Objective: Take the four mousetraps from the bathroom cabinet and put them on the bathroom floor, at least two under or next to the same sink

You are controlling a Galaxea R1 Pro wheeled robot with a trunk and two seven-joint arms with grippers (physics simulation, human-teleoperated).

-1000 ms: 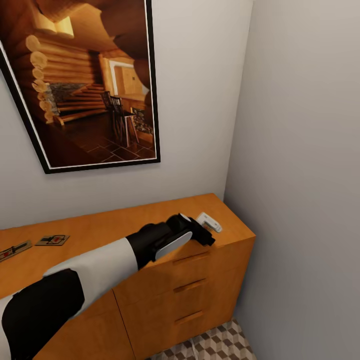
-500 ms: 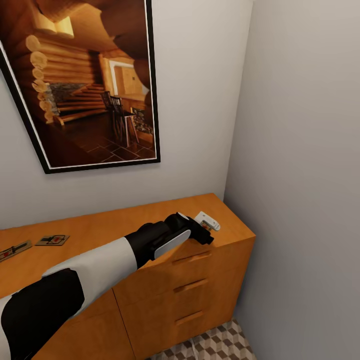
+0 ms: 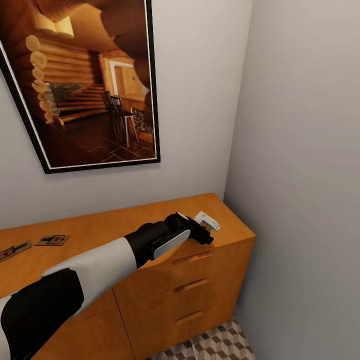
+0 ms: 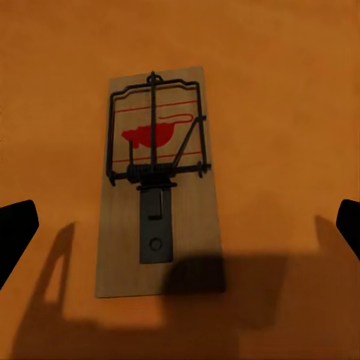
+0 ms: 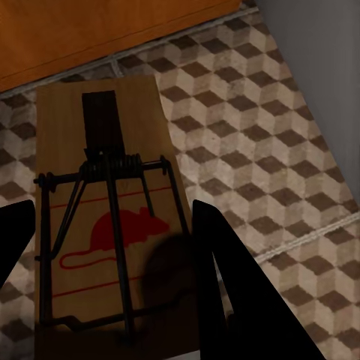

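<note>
The left hand [image 3: 204, 231] hovers over the right end of the cabinet [image 3: 150, 280], fingers spread wide: in the left wrist view its two dark fingertips [image 4: 15, 232] sit far apart at the picture's edges, with a mousetrap [image 4: 157, 180] lying flat on the orange surface between them, touched by neither. In the head view that trap [image 3: 208, 222] shows as a pale sliver just past the hand, near the cabinet's front right corner. The right hand [image 5: 112, 262] is clenched on another mousetrap [image 5: 112, 217], one dark finger [image 5: 225, 292] pressed along the board's edge; it is held above the bathroom floor [image 5: 285, 150] close to the cabinet's base. Two more mousetraps [image 3: 52, 240] lie side by side at the far left of the cabinet top, well apart from the left hand. A framed picture of a log cabin interior [image 3: 85, 80] hangs on the wall above. Against half a second ago almost nothing differs; since a second ago the left hand has shifted slightly left and a touch up in the head view.
</note>
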